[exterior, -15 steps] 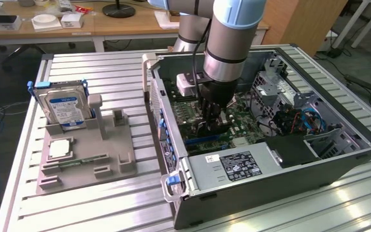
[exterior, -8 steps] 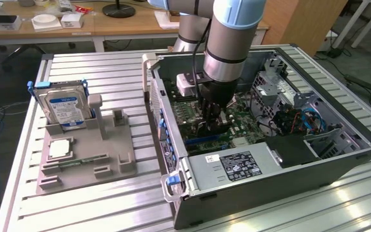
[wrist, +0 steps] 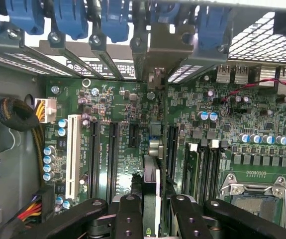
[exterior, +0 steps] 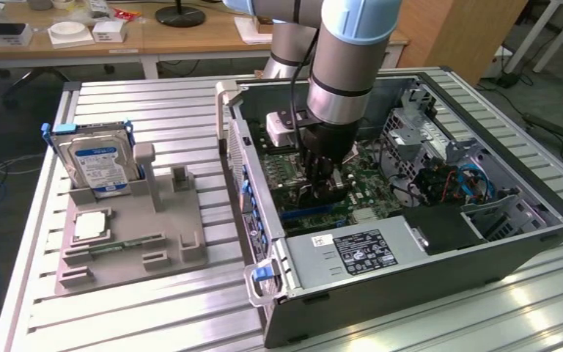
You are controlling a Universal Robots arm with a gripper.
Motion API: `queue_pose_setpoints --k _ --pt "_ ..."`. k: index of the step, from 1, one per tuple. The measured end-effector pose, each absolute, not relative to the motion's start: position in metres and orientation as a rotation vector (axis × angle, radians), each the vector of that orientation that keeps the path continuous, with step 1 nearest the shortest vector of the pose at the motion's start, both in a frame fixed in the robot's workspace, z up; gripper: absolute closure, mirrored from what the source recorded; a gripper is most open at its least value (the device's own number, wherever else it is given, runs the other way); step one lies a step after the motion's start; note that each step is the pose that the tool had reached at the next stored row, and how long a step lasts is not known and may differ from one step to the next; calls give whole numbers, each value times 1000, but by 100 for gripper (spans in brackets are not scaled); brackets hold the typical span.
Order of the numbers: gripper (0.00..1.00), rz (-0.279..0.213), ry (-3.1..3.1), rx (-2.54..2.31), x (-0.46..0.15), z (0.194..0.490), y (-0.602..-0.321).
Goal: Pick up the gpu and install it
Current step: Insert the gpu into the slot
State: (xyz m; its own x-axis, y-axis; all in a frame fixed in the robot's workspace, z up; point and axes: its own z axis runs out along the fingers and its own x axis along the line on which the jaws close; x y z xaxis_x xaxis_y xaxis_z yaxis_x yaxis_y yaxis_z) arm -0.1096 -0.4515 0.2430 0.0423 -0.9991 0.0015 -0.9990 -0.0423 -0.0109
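Gpu (wrist: 151, 174) stands edge-on between the gripper's (wrist: 153, 200) fingers (wrist: 128, 214), which are pinched partway closed on it (one each side), over the motherboard (wrist: 222, 124) slots inside the computer case (exterior: 409, 293).
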Motion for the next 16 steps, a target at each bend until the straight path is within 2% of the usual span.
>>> queue_pose_setpoints --k 16 --pt "73 -13 2170 -2263 -110 240 -452"
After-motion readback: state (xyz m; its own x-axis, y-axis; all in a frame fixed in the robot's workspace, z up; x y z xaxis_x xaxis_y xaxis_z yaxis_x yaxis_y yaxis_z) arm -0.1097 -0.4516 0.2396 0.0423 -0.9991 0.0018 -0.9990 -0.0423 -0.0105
